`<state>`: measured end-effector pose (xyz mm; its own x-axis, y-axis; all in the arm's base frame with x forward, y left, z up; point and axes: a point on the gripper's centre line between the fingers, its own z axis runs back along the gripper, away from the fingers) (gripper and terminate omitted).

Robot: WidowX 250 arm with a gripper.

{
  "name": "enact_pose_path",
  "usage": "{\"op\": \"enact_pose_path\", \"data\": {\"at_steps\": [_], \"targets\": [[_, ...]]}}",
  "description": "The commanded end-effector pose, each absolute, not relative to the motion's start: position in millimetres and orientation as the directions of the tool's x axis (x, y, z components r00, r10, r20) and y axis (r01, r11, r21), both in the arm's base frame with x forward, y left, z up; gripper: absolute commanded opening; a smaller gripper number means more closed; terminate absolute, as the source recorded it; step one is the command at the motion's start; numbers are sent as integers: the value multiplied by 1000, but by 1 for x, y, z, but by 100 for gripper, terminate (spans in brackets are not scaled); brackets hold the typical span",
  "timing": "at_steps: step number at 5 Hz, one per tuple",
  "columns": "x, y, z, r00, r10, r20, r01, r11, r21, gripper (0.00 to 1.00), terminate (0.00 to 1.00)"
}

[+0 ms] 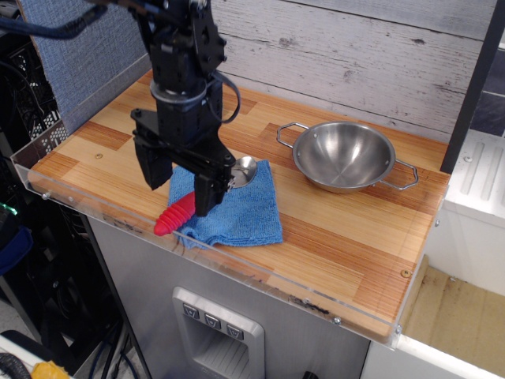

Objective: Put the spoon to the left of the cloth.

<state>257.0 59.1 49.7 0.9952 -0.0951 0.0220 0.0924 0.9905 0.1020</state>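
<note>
The blue cloth (241, 208) lies near the front edge of the wooden counter. The spoon lies diagonally on it: its silver bowl (243, 170) rests on the cloth's far part and its red ribbed handle (173, 215) sticks out over the cloth's front-left corner. My gripper (178, 188) is open, low over the handle. One finger (151, 168) stands left of the handle and the other finger (205, 192) stands right of it. The middle of the spoon is hidden behind the gripper.
A steel bowl (345, 155) with two wire handles stands to the right of the cloth. A clear plastic rim (110, 217) runs along the counter's front edge. A blue panel (75, 55) stands at the left, a grey plank wall behind.
</note>
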Motion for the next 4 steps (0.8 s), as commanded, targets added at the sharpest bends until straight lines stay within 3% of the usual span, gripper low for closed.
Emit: {"op": "enact_pose_path", "data": {"at_steps": [1, 4], "targets": [[274, 68, 47, 996, -74, 39, 69, 990, 125, 100, 0], [275, 63, 37, 997, -83, 4, 81, 989, 125, 100, 0]]}}
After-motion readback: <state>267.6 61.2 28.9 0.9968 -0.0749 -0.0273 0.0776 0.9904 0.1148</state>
